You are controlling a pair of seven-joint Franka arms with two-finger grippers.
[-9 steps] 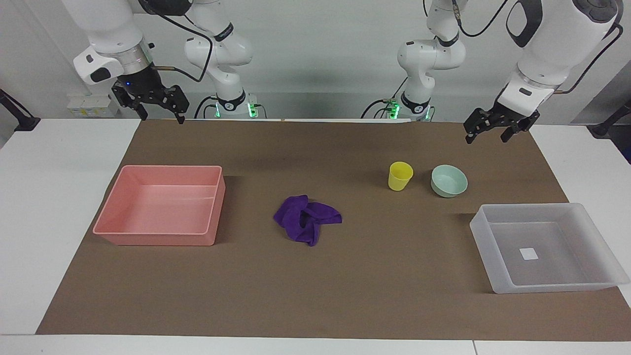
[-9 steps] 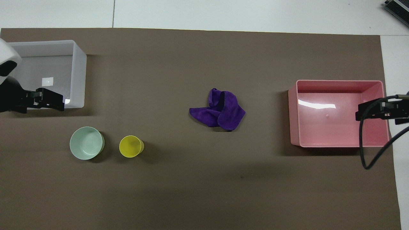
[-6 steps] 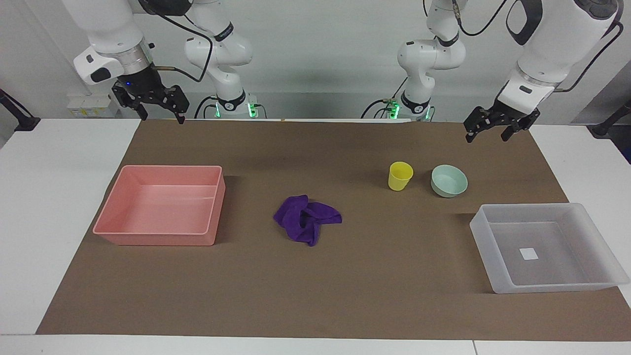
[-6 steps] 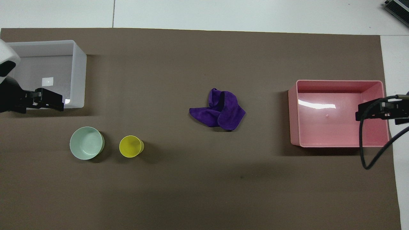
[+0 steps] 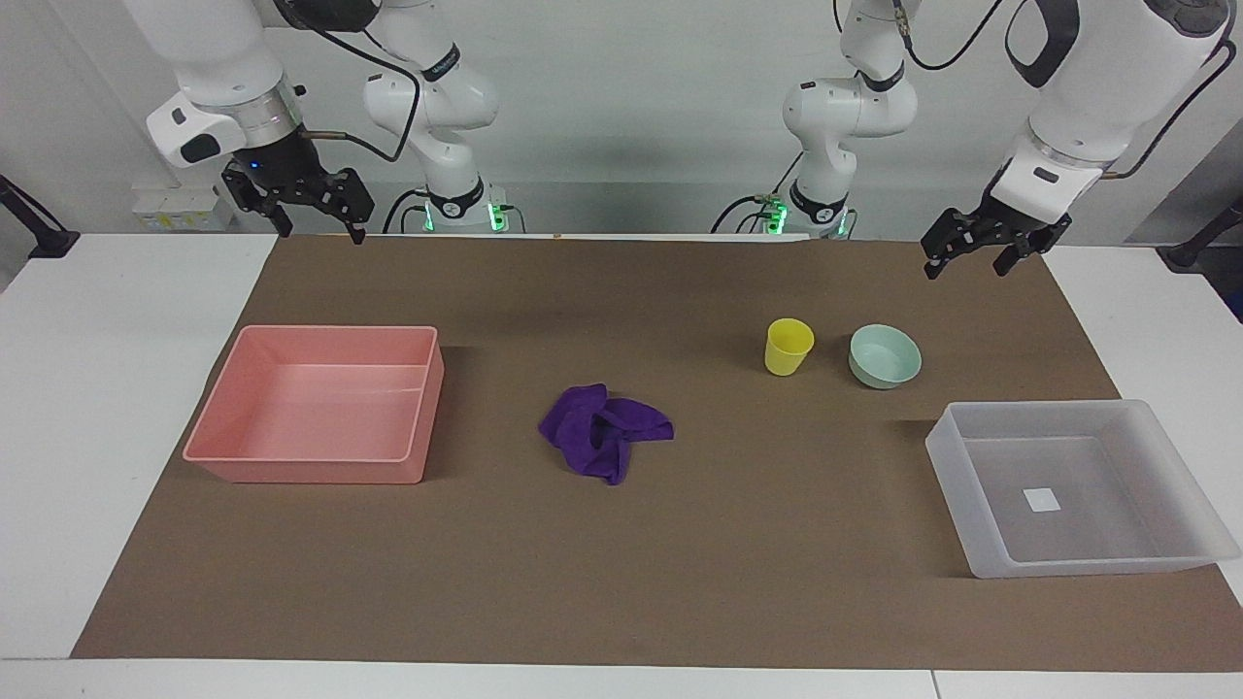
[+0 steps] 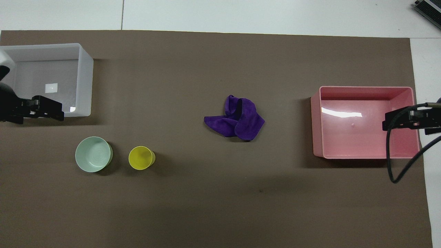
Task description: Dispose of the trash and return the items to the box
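A crumpled purple cloth [image 5: 604,430] [image 6: 236,118] lies in the middle of the brown mat. A yellow cup [image 5: 788,347] [image 6: 141,157] stands upright beside a mint-green bowl [image 5: 885,355] [image 6: 93,154], toward the left arm's end. The translucent box [image 5: 1156,419] [image 6: 84,79], with a white sticker on its bottom, holds nothing and sits farther from the robots than the bowl. My left gripper [image 5: 964,272] hangs open and empty over the mat's corner at the left arm's end, apart from the bowl. My right gripper [image 5: 323,236] hangs open and empty over the pink bin at the right arm's end.
A pink bin [image 5: 429,388] [image 6: 317,120] with nothing in it sits toward the right arm's end. The brown mat [image 5: 777,582] covers most of the white table [image 5: 97,437]. A black cable [image 6: 391,165] hangs from the right arm.
My left gripper has drifted a little toward the left arm's end of the table. The right gripper and the things on the mat have hardly moved.
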